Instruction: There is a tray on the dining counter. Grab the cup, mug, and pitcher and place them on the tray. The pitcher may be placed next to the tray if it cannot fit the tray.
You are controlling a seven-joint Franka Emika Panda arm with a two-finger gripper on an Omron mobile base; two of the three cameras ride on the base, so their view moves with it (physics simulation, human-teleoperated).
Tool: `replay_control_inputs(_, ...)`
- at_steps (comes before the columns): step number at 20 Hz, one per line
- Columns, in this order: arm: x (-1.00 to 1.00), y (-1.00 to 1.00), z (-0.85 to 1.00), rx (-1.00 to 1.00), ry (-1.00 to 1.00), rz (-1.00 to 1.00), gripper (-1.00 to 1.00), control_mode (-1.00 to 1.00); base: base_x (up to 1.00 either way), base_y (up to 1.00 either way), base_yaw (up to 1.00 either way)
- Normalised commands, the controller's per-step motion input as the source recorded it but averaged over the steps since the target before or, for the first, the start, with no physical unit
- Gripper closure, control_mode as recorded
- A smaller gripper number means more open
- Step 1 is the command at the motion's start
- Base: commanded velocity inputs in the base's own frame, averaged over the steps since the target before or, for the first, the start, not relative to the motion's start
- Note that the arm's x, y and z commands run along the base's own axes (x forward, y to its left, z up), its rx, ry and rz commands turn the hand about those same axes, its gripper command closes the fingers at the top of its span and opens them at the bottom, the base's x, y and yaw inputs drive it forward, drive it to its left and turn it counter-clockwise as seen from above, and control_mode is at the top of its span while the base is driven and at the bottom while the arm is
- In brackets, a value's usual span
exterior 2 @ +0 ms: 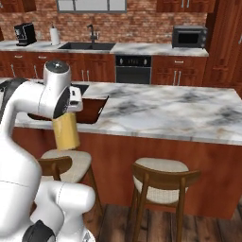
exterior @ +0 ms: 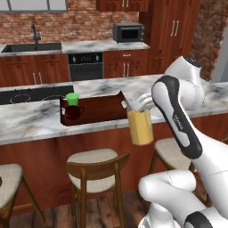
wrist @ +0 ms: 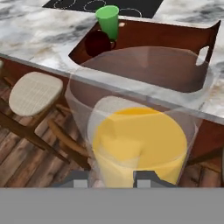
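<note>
My gripper [exterior: 141, 105] is shut on the pitcher [exterior: 140, 128], a tall clear cylinder that looks yellow-orange inside. It hangs in the air just off the front edge of the dining counter [exterior: 35, 120], by the right end of the tray [exterior: 100, 109]. The green cup [exterior: 72, 99] and the dark maroon mug [exterior: 73, 112] stand inside the tray at its left end. The hand view looks down into the pitcher [wrist: 140, 144], past the gripper [wrist: 111, 179], with the tray [wrist: 175, 48], cup [wrist: 108, 19] and mug [wrist: 97, 43] beyond. In the right base view the pitcher [exterior 2: 66, 132] hangs below the hand, in front of the tray [exterior 2: 90, 109].
Wooden stools [exterior: 95, 164] [exterior 2: 163, 177] stand below the counter's front edge, one right under the pitcher [exterior 2: 71, 163]. A black cooktop [exterior: 31, 94] lies left of the tray. The back wall has a sink [exterior 2: 87, 46], an oven [exterior: 84, 66] and a microwave [exterior: 128, 32].
</note>
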Motion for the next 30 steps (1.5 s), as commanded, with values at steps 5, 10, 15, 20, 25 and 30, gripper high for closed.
replay_control_inputs(5, 0.41, 0.00, 0.26, 0.07, -0.06, 0.09, 1.00, -1.00, 0.00, 0.00, 0.00)
replay_control_inputs(10, 0.59, 0.06, 0.07, 0.02, -0.05, 0.04, 1.00, -1.00, 0.00, 0.00, 0.00)
replay_control_inputs(15, 0.74, 0.09, 0.00, 0.00, -0.04, 0.00, 1.00, -1.00, 0.00, 0.00, 0.00)
replay_control_inputs(20, 0.56, 0.14, 0.09, 0.10, -0.07, 0.00, 1.00, -1.00, 0.00, 0.00, 0.00)
replay_control_inputs(25, 0.62, 0.25, 0.04, 0.11, -0.02, 0.00, 1.00, -1.00, 0.00, 0.00, 0.00)
replay_control_inputs(30, 0.81, 0.13, 0.00, 0.01, 0.00, 0.00, 1.00, -1.00, 0.00, 0.00, 0.00)
